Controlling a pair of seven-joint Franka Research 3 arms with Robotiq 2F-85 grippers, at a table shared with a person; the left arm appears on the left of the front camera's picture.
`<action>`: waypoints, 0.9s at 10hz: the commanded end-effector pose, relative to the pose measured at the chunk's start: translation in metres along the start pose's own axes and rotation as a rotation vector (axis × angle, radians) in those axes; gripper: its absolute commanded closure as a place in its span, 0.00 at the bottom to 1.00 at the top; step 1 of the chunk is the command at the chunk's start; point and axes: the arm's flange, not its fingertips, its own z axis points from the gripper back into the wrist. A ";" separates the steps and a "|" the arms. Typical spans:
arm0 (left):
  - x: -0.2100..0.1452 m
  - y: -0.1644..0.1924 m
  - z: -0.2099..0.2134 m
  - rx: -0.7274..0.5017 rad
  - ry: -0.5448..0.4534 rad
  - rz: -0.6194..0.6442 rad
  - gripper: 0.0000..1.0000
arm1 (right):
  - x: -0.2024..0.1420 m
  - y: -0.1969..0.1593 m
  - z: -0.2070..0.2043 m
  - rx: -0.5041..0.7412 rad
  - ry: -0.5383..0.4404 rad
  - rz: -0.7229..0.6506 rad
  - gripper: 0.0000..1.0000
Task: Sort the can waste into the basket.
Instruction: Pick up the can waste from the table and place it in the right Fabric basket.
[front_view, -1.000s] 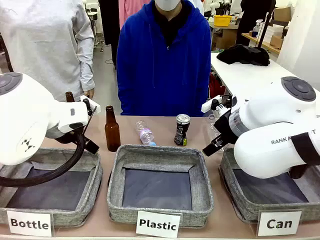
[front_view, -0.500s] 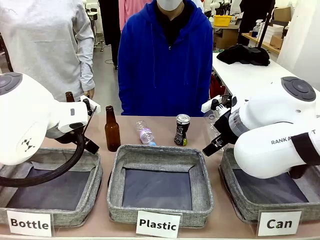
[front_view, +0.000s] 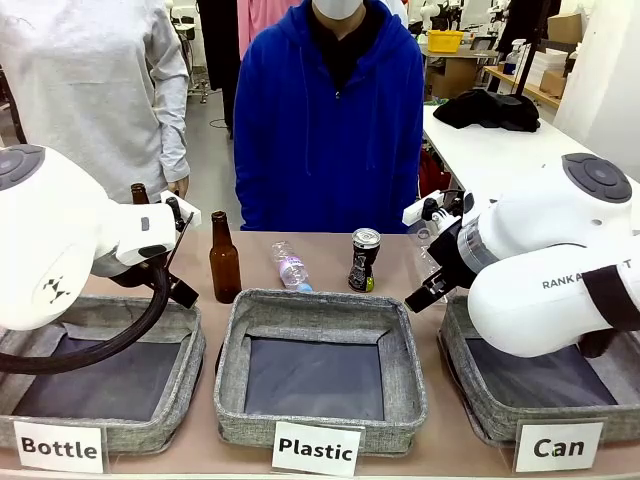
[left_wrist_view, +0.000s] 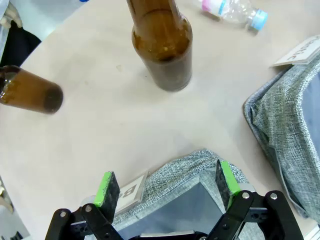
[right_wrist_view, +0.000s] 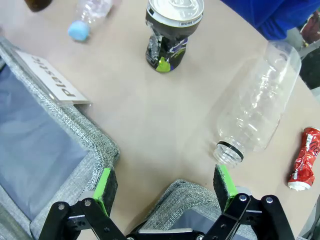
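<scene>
A slim black can with a silver top stands upright on the table behind the middle basket; the right wrist view shows this black can from above. A crushed red can lies on the table at that view's right edge. The grey basket labelled "Can" sits at the front right, partly hidden by my right arm. My right gripper hangs open over that basket's far corner with nothing between its fingers. My left gripper is open over the "Bottle" basket, holding nothing.
Two brown glass bottles stand at the back left. A clear plastic bottle with a blue cap lies mid-table, and a larger uncapped one lies near the red can. The "Plastic" basket sits centre front. Two people stand across the table.
</scene>
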 end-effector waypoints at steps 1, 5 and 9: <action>0.000 0.000 0.000 0.000 0.000 0.000 0.00 | 0.000 0.000 0.000 0.000 0.000 -0.001 0.00; 0.000 0.000 0.000 0.000 0.000 0.000 0.00 | 0.000 0.000 0.000 0.000 0.000 -0.001 0.00; 0.000 0.000 0.000 0.000 0.000 0.000 0.00 | 0.000 0.000 0.000 0.000 0.000 -0.001 0.00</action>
